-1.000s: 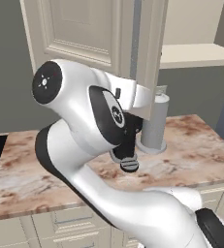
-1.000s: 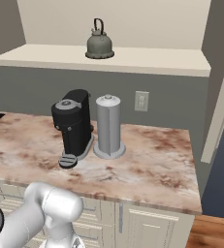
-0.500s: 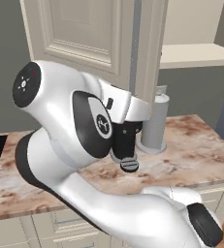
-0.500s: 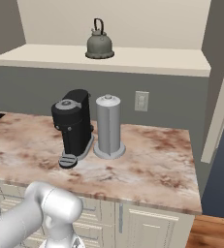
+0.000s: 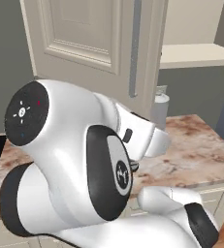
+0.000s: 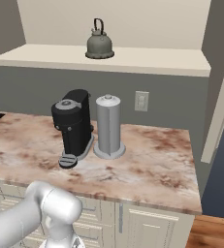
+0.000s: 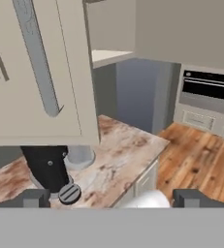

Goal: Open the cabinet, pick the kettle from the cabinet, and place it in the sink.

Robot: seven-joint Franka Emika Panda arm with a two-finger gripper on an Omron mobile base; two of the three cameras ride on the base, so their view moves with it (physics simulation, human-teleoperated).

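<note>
The arm has folded back toward the base over the last second, its bulk now swelling across the left base view; the cabinet door [image 5: 99, 43] stands swung open, handle [image 5: 135, 48] vertical, so the opening step looks done. The jaws are spread wide and empty. The kettle [image 6: 100, 43] sits upright on the open cabinet shelf [image 6: 147, 59], far above the table [image 6: 152, 164]; its spout's direction is unclear, its wire handle arches upward.

We see the grey-green kettle [image 6: 100, 44] upright on the open cabinet's [image 6: 133, 58] shelf, above the coffee machine [image 6: 73, 126].
</note>
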